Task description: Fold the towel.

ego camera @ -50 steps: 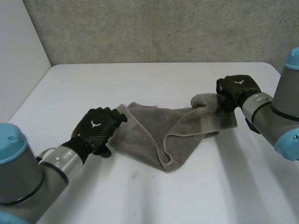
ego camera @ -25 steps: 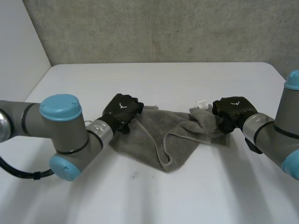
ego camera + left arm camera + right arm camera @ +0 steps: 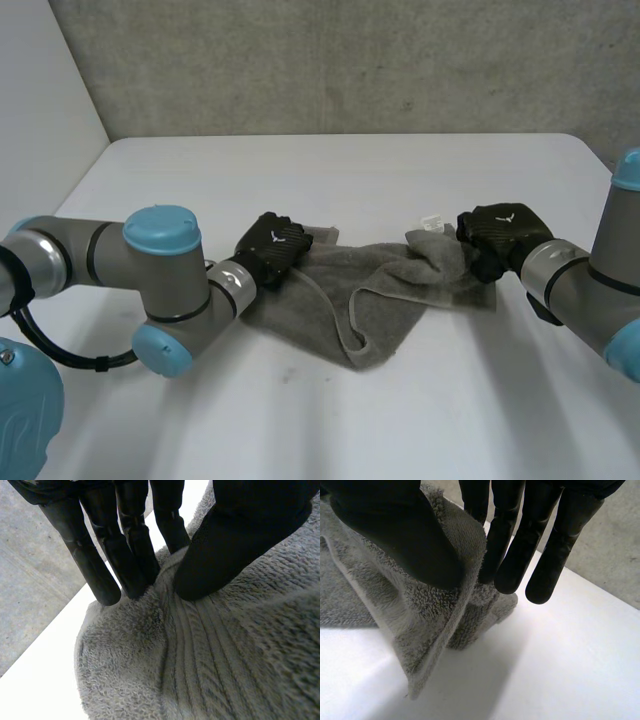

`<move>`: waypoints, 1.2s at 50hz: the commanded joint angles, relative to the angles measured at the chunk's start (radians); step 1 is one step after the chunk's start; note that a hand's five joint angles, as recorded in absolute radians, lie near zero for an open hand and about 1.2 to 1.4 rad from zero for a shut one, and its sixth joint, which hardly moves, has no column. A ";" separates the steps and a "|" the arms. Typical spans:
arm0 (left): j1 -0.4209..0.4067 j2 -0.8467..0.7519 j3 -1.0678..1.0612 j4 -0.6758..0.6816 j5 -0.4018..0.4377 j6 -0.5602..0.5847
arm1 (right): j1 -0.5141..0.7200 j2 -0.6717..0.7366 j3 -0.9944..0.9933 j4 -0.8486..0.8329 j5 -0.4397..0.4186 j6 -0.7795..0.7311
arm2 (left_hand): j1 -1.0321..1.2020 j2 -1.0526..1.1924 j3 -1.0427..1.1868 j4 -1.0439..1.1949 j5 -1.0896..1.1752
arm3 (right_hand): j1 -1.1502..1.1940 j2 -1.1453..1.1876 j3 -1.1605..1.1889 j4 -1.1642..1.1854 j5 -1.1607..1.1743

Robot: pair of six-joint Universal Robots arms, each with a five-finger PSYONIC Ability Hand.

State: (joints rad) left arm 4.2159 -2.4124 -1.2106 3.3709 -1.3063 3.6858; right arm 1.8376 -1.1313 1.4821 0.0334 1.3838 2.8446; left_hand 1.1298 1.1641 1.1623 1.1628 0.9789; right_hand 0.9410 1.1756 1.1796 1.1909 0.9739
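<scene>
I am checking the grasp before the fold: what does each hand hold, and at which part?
Both pinch the towel: the left hand at its left corner, the right hand at its raised right end.

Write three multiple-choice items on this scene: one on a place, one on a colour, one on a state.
1. The left hand is:
A. at the left end of the towel
B. raised clear of it
C. at its right end

2. The towel is:
A. red
B. grey
C. yellow

3. The right hand is:
A. open and flat
B. curled, holding nothing
C. pinching the towel

Answers:
1 A, the head view shows it on that end.
2 B, the pile is grey in every view.
3 C, the right wrist view shows towel caught between thumb and fingers.
</scene>
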 commanded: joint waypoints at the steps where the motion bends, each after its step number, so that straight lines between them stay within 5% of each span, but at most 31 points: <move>1: -0.001 0.083 -0.030 -0.007 -0.007 -0.001 | -0.023 -0.027 -0.052 0.014 0.004 -0.014 | 0.266 0.232 0.234 0.233 0.243 | 0.455 0.221 0.217 0.205 0.248; 10: 0.007 0.234 -0.125 -0.007 -0.007 -0.010 | -0.055 -0.104 -0.071 0.066 0.006 -0.076 | 0.266 0.232 0.234 0.233 0.243 | 0.455 0.221 0.217 0.205 0.248; 18: 0.045 0.526 -0.306 -0.001 -0.015 -0.012 | -0.061 -0.196 -0.097 0.275 0.012 -0.251 | 0.266 0.232 0.234 0.233 0.243 | 0.455 0.221 0.217 0.205 0.248; 23: 0.096 0.713 -0.406 -0.007 -0.015 -0.010 | -0.130 -0.327 -0.123 0.437 0.058 -0.473 | 0.266 0.232 0.234 0.233 0.243 | 0.455 0.221 0.217 0.205 0.248; 31: 0.239 1.012 -0.578 -0.016 -0.002 -0.016 | -0.192 -0.423 -0.115 0.460 0.083 -0.571 | 0.266 0.232 0.234 0.233 0.243 | 0.455 0.221 0.217 0.205 0.248; 40: 0.246 0.993 -0.702 -0.038 0.001 -0.016 | -0.178 -0.349 0.018 0.499 0.073 -0.605 | 0.266 0.232 0.234 0.233 0.243 | 0.455 0.221 0.217 0.205 0.248; 45: 0.237 0.808 -0.678 -0.024 -0.001 -0.007 | -0.144 -0.166 -0.025 0.497 0.090 -0.625 | 0.266 0.232 0.234 0.233 0.243 | 0.455 0.221 0.217 0.205 0.248; 53: 0.157 0.549 -0.221 0.015 -0.018 -0.047 | -0.049 0.054 -0.516 0.385 0.153 -0.366 | 0.266 0.232 0.234 0.233 0.243 | 0.455 0.221 0.217 0.205 0.248; 55: 0.145 0.481 0.034 0.045 -0.040 -0.116 | -0.049 0.105 -0.716 0.277 0.173 -0.184 | 0.266 0.232 0.234 0.233 0.243 | 0.455 0.221 0.217 0.205 0.248; 60: 0.144 0.421 0.355 0.142 -0.140 -0.268 | -0.049 0.088 -0.824 0.082 0.195 0.019 | 0.266 0.232 0.234 0.233 0.243 | 0.455 0.221 0.217 0.205 0.248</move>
State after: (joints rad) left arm 4.3721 -1.9022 -1.3724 3.3950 -1.3290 3.6220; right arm 1.7887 -1.0506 0.8844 0.3600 1.5451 2.5630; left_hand 1.1838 1.2160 1.2164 1.2172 1.0344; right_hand 0.9402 1.1774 1.1879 1.1949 0.9782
